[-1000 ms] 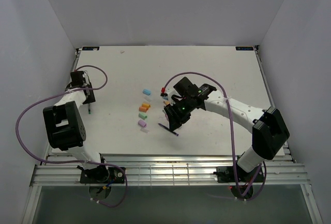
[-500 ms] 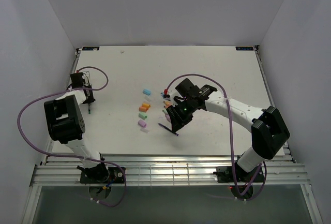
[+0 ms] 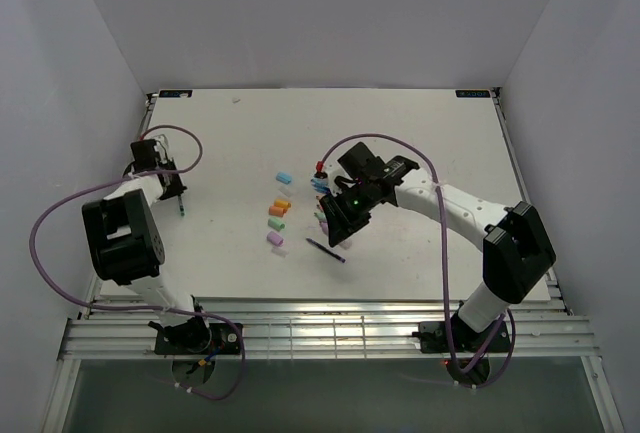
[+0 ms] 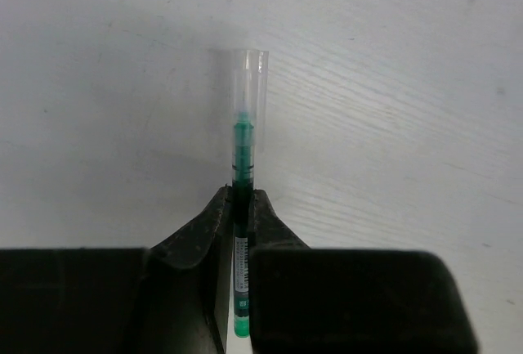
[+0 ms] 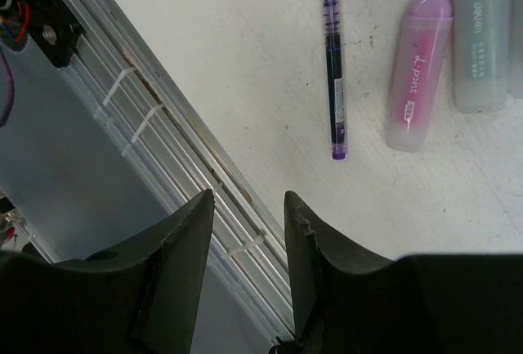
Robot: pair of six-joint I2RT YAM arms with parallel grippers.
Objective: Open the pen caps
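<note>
Left pincer [image 4: 242, 205] is clenched on a thin green pen [image 4: 243, 158], close to the left edge of the surface [image 3: 430, 143], about midway between its near and far edges. In the wrist view the two fingers [image 4: 214, 221] press on the barrel from either side. The pen runs straight out past them, and a clear cap [image 4: 248, 84] is on its far end. The pen hangs just over the bare white top.

Near the middle of the surface lies a short column of small pastel pieces, well apart from the left arm. A light blue piece [image 3: 284, 177] is farthest back, then an orange piece [image 3: 283, 204], a green piece [image 3: 277, 223] and a lilac piece [image 3: 275, 239] nearest the front. They look like loose caps, though from overhead they are too small to be sure.

Just right of that column the right pincer [image 5: 245, 231] hangs above the surface. Its fingers stand parted with nothing between them, and through the gap show the surface's near edge and the metal rails [image 5: 147, 117] along it. Beyond the fingertips a thin purple pen [image 5: 335, 76] lies flat with its tip bare. A pink highlighter [image 5: 417, 84] lies just beside it, also with its tip bare, and a pale green highlighter [image 5: 482, 43] lies alongside that. All three point roughly the same way.
</note>
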